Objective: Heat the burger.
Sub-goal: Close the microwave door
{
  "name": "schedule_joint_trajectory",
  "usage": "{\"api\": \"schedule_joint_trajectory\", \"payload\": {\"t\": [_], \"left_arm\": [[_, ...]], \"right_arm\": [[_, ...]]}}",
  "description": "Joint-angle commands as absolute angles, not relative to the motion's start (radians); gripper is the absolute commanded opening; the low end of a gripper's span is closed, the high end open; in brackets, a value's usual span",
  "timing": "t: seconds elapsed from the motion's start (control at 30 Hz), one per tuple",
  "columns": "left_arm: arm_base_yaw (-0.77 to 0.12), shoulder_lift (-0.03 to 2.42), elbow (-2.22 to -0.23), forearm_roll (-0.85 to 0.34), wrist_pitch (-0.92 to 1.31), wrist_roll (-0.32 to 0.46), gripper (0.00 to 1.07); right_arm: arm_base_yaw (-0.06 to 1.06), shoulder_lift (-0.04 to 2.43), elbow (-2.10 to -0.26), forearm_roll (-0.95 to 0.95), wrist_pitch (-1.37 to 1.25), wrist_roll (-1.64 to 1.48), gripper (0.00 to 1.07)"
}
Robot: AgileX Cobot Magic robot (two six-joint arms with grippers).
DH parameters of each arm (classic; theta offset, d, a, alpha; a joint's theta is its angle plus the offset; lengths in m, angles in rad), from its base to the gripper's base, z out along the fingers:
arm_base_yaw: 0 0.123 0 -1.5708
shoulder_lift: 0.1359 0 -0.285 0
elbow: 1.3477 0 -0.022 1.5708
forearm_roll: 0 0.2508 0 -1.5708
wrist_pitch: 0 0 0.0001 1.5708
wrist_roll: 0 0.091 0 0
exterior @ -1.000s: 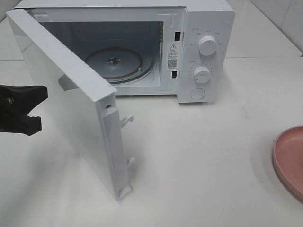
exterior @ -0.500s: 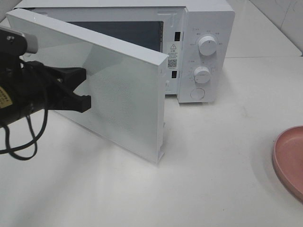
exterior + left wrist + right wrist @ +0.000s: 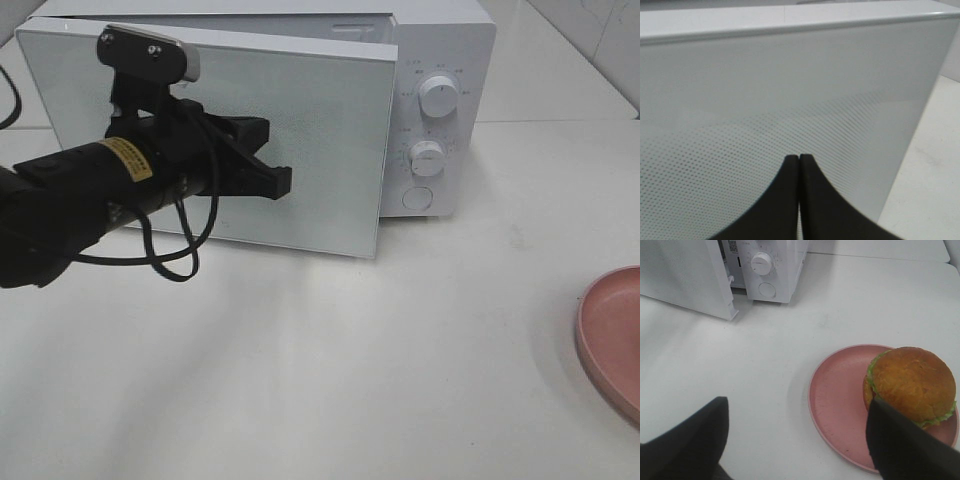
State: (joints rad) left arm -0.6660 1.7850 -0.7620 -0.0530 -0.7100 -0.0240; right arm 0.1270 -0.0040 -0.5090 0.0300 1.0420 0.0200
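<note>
The burger (image 3: 912,385), with a golden-brown bun and a green lettuce edge, sits on the round pink plate (image 3: 837,395) in the right wrist view. It is out of the exterior view, where only the plate's edge (image 3: 612,335) shows at the right. My right gripper (image 3: 797,407) is open and empty, its fingers spread wide just before the plate. My left gripper (image 3: 280,180) is shut, and its tips (image 3: 799,165) press on the white microwave door (image 3: 320,130). The door stands slightly ajar on the microwave (image 3: 440,40).
The microwave has two round knobs (image 3: 438,96) and a button on its right panel. The white tabletop (image 3: 350,360) runs from the microwave to the plate. My left arm and its cable (image 3: 160,260) lie across the door's front.
My left gripper has swept right and pushed the door from wide open to nearly closed, hiding the turntable inside. The plate has not moved.
</note>
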Motion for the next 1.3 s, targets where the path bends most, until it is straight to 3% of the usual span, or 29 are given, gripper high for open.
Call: {"api": "schedule_joint_trajectory", "payload": {"t": [0.03,0.23,0.7,1.0,1.23,1.3], "left_arm": [[-0.694,1.836,-0.849,-0.139,-0.681,0.043,0.0],[-0.706,1.896,-0.949,-0.208,-0.674,0.077,0.0],[-0.706,2.004,-1.135,-0.223,-0.622,0.089,0.0],[-0.644,2.038,-1.196,-0.275,-0.614,0.088,0.0],[-0.66,2.01,-1.194,-0.242,-0.493,0.086,0.0],[-0.692,1.971,-1.192,-0.202,-0.328,0.088,0.03]], "right_arm": [[0.122,-0.03,-0.509,0.031,1.036,0.019,0.74],[0.122,-0.03,-0.509,0.031,1.036,0.019,0.74],[0.122,-0.03,-0.509,0.031,1.036,0.019,0.74],[0.122,-0.03,-0.509,0.031,1.036,0.019,0.74],[0.122,-0.03,-0.509,0.031,1.036,0.019,0.74],[0.122,-0.03,-0.509,0.031,1.036,0.019,0.74]]}}
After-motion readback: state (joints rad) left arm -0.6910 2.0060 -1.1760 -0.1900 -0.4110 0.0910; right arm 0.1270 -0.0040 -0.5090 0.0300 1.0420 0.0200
